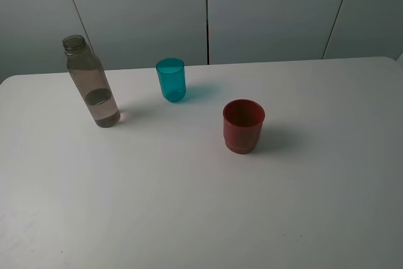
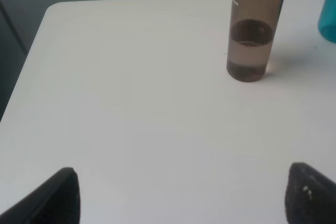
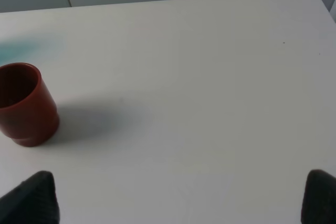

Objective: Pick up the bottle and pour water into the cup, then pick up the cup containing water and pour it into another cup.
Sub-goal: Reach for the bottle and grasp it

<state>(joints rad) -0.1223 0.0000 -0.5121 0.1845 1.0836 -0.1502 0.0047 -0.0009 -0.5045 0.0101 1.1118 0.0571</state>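
Exterior high view: a tall, slim, clear brownish-tinted plastic bottle (image 1: 93,86) with a short threaded neck stands upright on the white counter (image 1: 189,212) at about 10 o'clock from the counter's middle. Liquid fills roughly its lower third. A small translucent teal-blue plastic tumbler (image 1: 171,80) stands upright at about 3 o'clock from the bottle, near it but not touching, and a little closer to the grey wall panels (image 1: 271,11) at the back. A squat, opaque dark red cup (image 1: 243,126) with a stepped base stands at about 4 o'clock from the teal tumbler, well clear of it, with its mouth facing up. Neither arm appears in this view. In the left wrist view the left end effector (image 2: 184,198) is spread wide, its two dark fingertips (image 2: 60,198) far apart over bare counter. The bottle stands ahead of it and slightly off to one side, well apart from the fingertips, and the edge of the teal tumbler is just in view beyond. In the right wrist view the right end effector (image 3: 177,198) is likewise spread wide, its dark fingertips (image 3: 34,198) showing at opposite edges over bare counter. The dark red cup stands ahead and off to one side, outside the gap between the fingertips.
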